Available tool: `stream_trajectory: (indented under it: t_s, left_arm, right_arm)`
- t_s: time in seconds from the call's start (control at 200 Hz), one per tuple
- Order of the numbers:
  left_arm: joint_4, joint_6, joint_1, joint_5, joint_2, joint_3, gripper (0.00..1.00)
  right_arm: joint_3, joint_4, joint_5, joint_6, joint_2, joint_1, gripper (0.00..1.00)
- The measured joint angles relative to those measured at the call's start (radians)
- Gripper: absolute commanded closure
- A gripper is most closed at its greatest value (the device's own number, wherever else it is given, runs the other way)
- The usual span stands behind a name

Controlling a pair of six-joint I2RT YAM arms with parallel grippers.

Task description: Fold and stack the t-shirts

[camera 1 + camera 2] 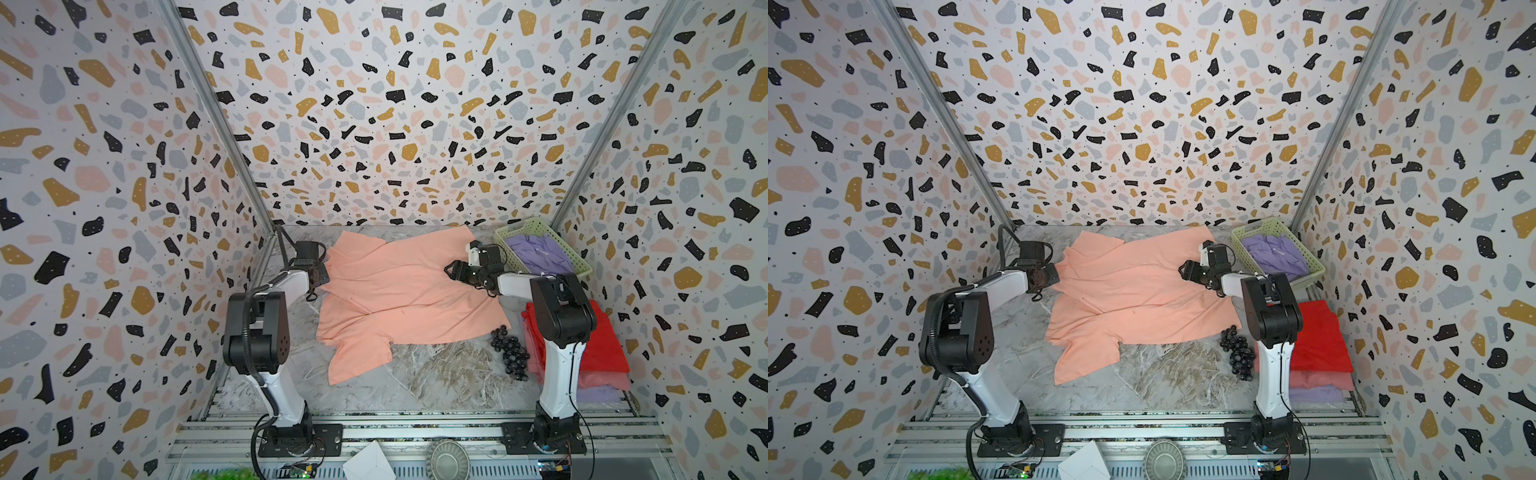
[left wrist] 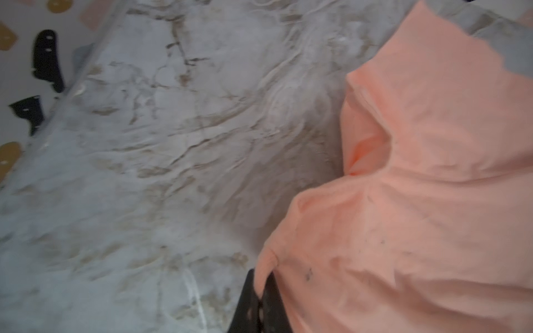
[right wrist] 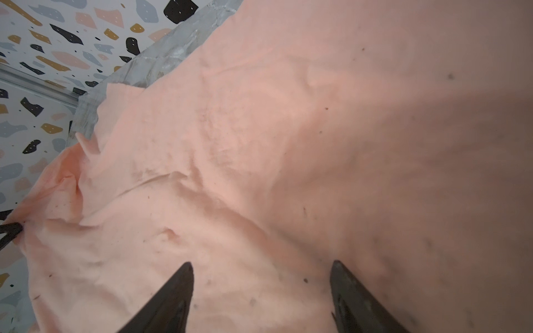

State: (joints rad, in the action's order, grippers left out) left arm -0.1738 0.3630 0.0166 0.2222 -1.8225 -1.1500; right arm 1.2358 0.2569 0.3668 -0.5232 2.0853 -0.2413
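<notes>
Clock directions read off the top views, with 12 at the back wall.

- Peach t-shirt (image 1: pixel 399 291) lies spread on the marble table (image 1: pixel 436 374), plain side up with no print showing. Long axis runs 9 to 3. One sleeve points to about 11 and the other droops toward 7, so the shoulder end sits at 9 and the hem at 3.
- Left gripper (image 1: pixel 322 277) is at the shirt's 9 o'clock edge, between the two sleeves. In the left wrist view its fingers (image 2: pixel 268 299) are together with a tuck of peach cloth nipped between them, and the fabric bunches toward the pinch.
- Right gripper (image 1: pixel 449 270) hovers over the shirt's 2 o'clock part, fingers wide apart and holding nothing. They point toward 9. In the right wrist view, cloth fills everything ahead of the tips (image 3: pixel 184 276). I can't tell whether they touch it.
- The relation that matters is that the hem is the far end from the pinned shoulder end, and it lies behind the right gripper toward 3. The right arm is clearly the nearer one to it.
- My guess is that the shirt is being drawn flat before the first fold.
- Also present are a lavender tee (image 1: pixel 540 253) in the green basket (image 1: pixel 536 226) at 2, a folded stack topped by a red tee (image 1: pixel 606 345) at 4, and dark grapes (image 1: pixel 509 349) just off the shirt's near right corner.
</notes>
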Motion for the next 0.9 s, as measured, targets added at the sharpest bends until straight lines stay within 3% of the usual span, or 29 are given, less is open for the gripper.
stream_trajectory:
  t_s: [0.045, 0.13, 0.22, 0.471, 0.766, 0.896]
  left_arm:
    - [-0.011, 0.000, -0.001, 0.033, -0.001, 0.009, 0.85]
    - [-0.032, -0.001, -0.002, 0.089, 0.004, 0.026, 0.59]
    - [-0.044, -0.002, -0.002, 0.101, 0.023, 0.031, 0.50]
    - [-0.019, -0.007, -0.006, -0.037, 0.008, -0.065, 0.42]
    - [-0.014, -0.032, -0.006, -0.254, -0.343, -0.507, 0.40]
    - [-0.043, -0.034, -0.005, -0.306, -0.527, -0.734, 0.39]
  right_arm:
    - [-0.012, 0.005, -0.001, 0.000, -0.007, 0.000, 0.25]
    - [-0.048, 0.003, -0.005, 0.000, -0.036, 0.000, 0.25]
    - [-0.074, -0.003, -0.004, 0.002, -0.061, 0.000, 0.25]
    - [-0.008, -0.055, -0.008, 0.063, -0.069, 0.000, 0.22]
    - [0.328, -0.057, -0.076, 0.157, 0.018, 0.027, 0.07]
    - [0.393, -0.068, -0.084, 0.198, 0.094, 0.050, 0.07]
